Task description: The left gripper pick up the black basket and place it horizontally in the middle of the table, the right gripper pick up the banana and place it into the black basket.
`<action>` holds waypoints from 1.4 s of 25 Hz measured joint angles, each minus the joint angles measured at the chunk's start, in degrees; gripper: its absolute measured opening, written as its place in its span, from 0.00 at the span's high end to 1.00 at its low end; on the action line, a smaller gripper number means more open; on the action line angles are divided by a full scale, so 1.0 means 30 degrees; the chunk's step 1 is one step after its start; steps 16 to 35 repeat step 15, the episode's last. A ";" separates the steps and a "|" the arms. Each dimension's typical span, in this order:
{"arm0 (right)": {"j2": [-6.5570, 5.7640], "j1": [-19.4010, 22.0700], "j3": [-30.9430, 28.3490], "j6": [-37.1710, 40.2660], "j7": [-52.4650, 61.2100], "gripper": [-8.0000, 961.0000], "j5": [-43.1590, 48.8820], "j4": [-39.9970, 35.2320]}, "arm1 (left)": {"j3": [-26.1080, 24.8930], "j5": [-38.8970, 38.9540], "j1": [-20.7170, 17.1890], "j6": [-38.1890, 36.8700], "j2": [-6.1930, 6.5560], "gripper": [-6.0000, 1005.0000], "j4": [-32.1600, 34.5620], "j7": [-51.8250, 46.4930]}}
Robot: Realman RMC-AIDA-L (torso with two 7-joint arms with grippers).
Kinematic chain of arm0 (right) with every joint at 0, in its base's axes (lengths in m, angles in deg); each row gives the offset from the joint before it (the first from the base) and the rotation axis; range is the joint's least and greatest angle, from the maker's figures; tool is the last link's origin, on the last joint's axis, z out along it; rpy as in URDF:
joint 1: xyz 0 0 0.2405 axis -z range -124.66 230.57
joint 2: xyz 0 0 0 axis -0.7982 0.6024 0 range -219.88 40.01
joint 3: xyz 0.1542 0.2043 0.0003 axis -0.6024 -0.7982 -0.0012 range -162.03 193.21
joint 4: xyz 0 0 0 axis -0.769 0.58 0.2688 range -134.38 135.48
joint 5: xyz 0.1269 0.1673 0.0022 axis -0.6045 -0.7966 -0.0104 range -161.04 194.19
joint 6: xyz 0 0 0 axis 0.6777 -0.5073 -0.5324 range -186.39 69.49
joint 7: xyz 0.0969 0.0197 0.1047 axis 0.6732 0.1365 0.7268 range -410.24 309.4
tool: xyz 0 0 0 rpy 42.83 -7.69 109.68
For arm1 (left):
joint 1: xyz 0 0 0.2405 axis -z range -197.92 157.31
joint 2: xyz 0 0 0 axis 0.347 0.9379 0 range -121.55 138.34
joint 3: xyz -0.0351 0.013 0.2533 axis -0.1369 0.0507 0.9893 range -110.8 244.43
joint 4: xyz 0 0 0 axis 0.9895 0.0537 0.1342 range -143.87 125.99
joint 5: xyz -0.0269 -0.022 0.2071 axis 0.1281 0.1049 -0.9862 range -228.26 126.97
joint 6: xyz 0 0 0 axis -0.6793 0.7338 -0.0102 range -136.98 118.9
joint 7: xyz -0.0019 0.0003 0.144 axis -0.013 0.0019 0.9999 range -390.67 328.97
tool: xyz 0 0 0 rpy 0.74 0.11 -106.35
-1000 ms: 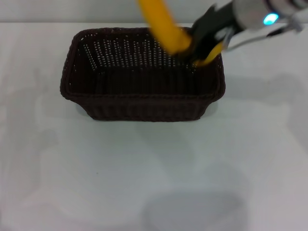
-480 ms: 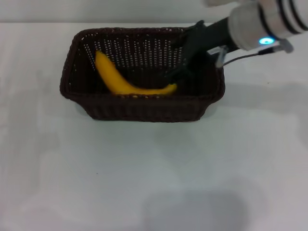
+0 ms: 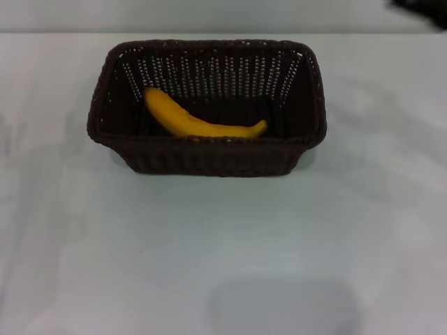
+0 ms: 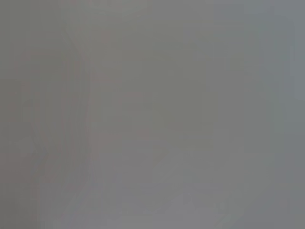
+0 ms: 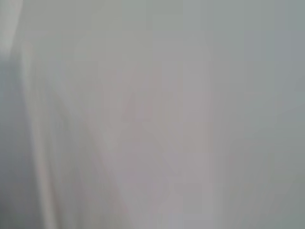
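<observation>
Head cam, sweeping L to R. Far L: bare white table [image 3: 56,244], nothing on it, and no left gripper anywhere in shot. L wrist cam gives only a flat grey blank, so that arm is prob parked off to the side; jaws can't be judged, not in view.

Centre: the black basket [image 3: 209,150] sits flat on its base, long side running across the view, open top up. That's the horizontal, mid-table placement the task asks for, and it reads as set that way so the wide opening faces the arm coming from the R. Dark brown-black weave, rounded corners, braided rim, slotted back wall letting light thru.

Inside it: the banana [image 3: 199,120], lying on the basket floor, fat end toward the basket's L side, slim tip pointing R. It rests low against the near wall, curve sagging down, which is how a curved fruit would settle when let go. Bright yellow, smooth skin, a few small brown flecks along the lower edge, no obvious bruising. Nothing touches it.

R side: more empty table. Only a dark scrap at the top R corner, too little to name. R wrist cam is pale blur too, so the right gripper isn't visible; open or closed, can't say.

Judgement: both placements look done, task approx complete.
</observation>
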 joint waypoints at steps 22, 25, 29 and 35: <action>0.0166 0.0052 -1.0616 0.2977 -1.8724 0.09 -0.1223 1.3049 | 0.0001 -0.1039 -0.0035 -0.0719 0.0001 0.30 -0.0536 0.0665; 0.0166 0.0052 -1.0616 0.2977 -1.8724 0.09 -0.1223 1.3049 | 0.0001 -0.1039 -0.0035 -0.0719 0.0001 0.30 -0.0536 0.0665; 0.0166 0.0052 -1.0616 0.2977 -1.8724 0.09 -0.1223 1.3049 | 0.0001 -0.1039 -0.0035 -0.0719 0.0001 0.30 -0.0536 0.0665; 0.0166 0.0052 -1.0616 0.2977 -1.8724 0.09 -0.1223 1.3049 | 0.0001 -0.1039 -0.0035 -0.0719 0.0001 0.30 -0.0536 0.0665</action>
